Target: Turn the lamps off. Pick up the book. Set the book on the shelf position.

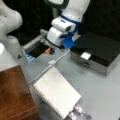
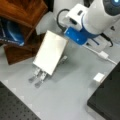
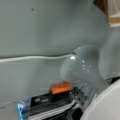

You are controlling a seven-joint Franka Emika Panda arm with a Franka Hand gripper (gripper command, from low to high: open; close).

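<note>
- Clearly, the gripper hangs well above a grey tray with an orange part near its tip; whether its fingers are spread or together, I cannot tell.
- In both front views the book stands propped up on the grey table, well apart from the gripper.
- Beside the book stands the shelf position.
- A white cable runs between them.
- A black box sits at a front view's right.
- Perhaps a lamp bulb shows in part of the wrist view.

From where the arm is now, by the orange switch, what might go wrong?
1. The hand hangs well above the orange switch and the glass bulb; a slightly off push might knock the bulb.
2. A white cable runs across the table near the book; the arm may snag it.
</note>
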